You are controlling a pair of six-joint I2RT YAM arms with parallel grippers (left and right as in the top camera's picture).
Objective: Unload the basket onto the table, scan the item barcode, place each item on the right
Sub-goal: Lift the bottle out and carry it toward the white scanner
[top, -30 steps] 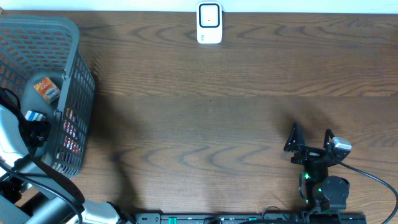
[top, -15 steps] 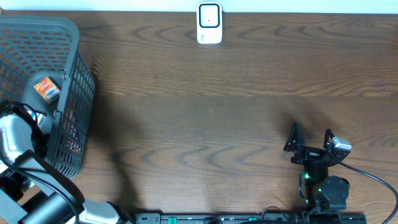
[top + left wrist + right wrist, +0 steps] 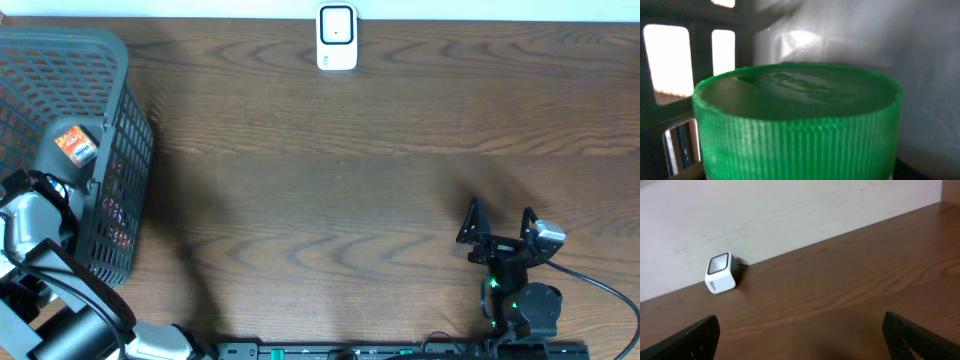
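A green ribbed bottle cap (image 3: 797, 125) fills the left wrist view, pressed close to the camera, with a white item and the basket's dark grid wall behind it. My left gripper (image 3: 52, 188) is down inside the grey basket (image 3: 118, 70); its fingers are hidden, so I cannot tell whether it is gripping the cap. An orange packet (image 3: 76, 145) lies in the basket just beyond it. The white scanner (image 3: 337, 37) stands at the table's far edge, and the right wrist view also shows the scanner (image 3: 721, 273). My right gripper (image 3: 497, 222) rests open at the front right, holding nothing.
The basket takes up the table's left end and its mesh wall (image 3: 125, 190) faces the table's middle. Bare brown wood (image 3: 330, 200) stretches between the basket, the scanner and the right arm. A pale wall (image 3: 790, 205) rises behind the scanner.
My left arm has shifted a little inside the basket, its wrist moving down. The right arm has not moved.
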